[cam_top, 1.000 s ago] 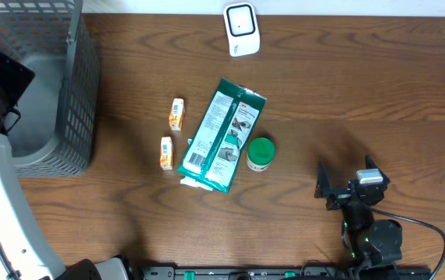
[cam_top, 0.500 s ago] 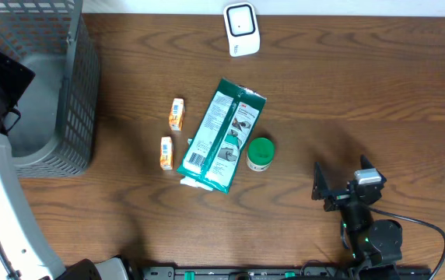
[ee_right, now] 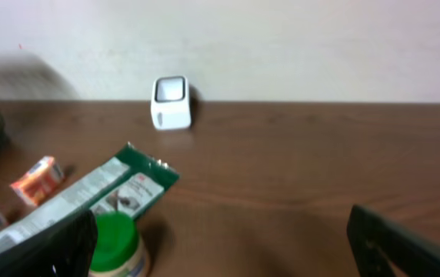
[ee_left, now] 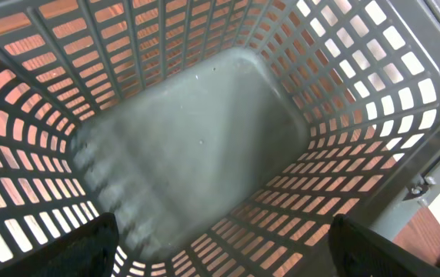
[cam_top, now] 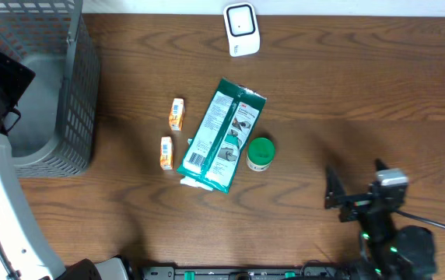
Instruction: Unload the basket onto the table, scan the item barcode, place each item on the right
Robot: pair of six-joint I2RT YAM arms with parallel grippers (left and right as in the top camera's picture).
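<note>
Flat green-and-white plastic packet (cam_top: 221, 136), centre: judged light, limp, slippery; best pinched across a long edge. The right gripper (cam_top: 355, 183), near right, is seen spread wide, empty.

Grey slotted basket (cam_top: 78, 93) stands upright at the far-left end of the wood-grain table (cam_top: 362, 85); its solid grey floor is visible. A plain white wall (ee_right: 281, 38) runs behind the table's far edge.

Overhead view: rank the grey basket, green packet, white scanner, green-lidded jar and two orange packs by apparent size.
1. grey basket
2. green packet
3. white scanner
4. green-lidded jar
5. upper orange pack and lower orange pack: they look alike, so tied.
</note>
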